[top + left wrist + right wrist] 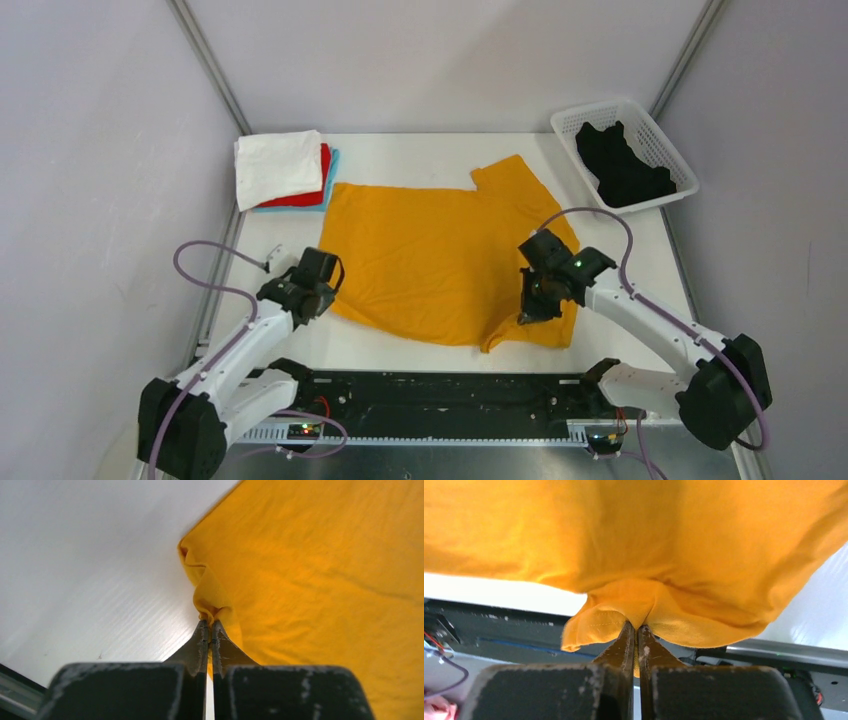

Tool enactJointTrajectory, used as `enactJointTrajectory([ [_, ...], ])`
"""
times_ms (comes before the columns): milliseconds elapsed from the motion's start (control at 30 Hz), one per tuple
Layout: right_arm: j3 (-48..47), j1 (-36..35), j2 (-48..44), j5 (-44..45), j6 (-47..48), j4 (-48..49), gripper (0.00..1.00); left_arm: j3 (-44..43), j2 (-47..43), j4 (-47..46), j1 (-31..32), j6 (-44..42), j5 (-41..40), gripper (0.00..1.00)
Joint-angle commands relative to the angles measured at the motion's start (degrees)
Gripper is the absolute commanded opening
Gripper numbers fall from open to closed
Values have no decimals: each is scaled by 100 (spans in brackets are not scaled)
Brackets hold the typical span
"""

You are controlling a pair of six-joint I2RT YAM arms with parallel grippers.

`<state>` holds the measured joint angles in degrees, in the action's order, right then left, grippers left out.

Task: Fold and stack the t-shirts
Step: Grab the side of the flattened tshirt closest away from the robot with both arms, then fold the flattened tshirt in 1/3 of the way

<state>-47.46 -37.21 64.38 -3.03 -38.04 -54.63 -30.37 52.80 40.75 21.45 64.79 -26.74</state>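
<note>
Mustard-yellow t-shirt [440, 255] beside the folded stack [285, 170], edges pinched tight by left gripper [209, 625] and right gripper [636, 626], probably to tension it for folding.

Plain pale grey walls [450, 60] close in the white table [420, 152] on three sides — thin metal posts [207, 60] stand at the back corners. The light is even, with soft shadows.

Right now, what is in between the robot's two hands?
The mustard-yellow t-shirt stretches across the whole gap between the left gripper and the right gripper, and each one pinches an edge of it. The top view shows this.
</note>
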Motion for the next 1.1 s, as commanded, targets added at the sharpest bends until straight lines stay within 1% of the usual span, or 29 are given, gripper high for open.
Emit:
enactJointTrajectory([
  [0,-435,529,239,124,565,304,0,-387,355,-219,-398,-316,-137,0],
  [100,-646,874,389,94,734,415,0,-543,530,-339,-629,-431,-97,0],
  [333,-998,1342,726,70,1007,677,0,-811,896,-505,-844,-605,-31,0],
  [533,-1173,1622,818,50,1201,694,0,-919,1131,-610,-1030,-678,22,0],
  [767,-1257,1861,924,-64,1505,896,0,-1223,1586,-723,-1073,-885,160,0],
  [1067,-1515,2120,1368,-435,2275,1696,0,-1612,2268,-744,-1177,-949,103,0],
])
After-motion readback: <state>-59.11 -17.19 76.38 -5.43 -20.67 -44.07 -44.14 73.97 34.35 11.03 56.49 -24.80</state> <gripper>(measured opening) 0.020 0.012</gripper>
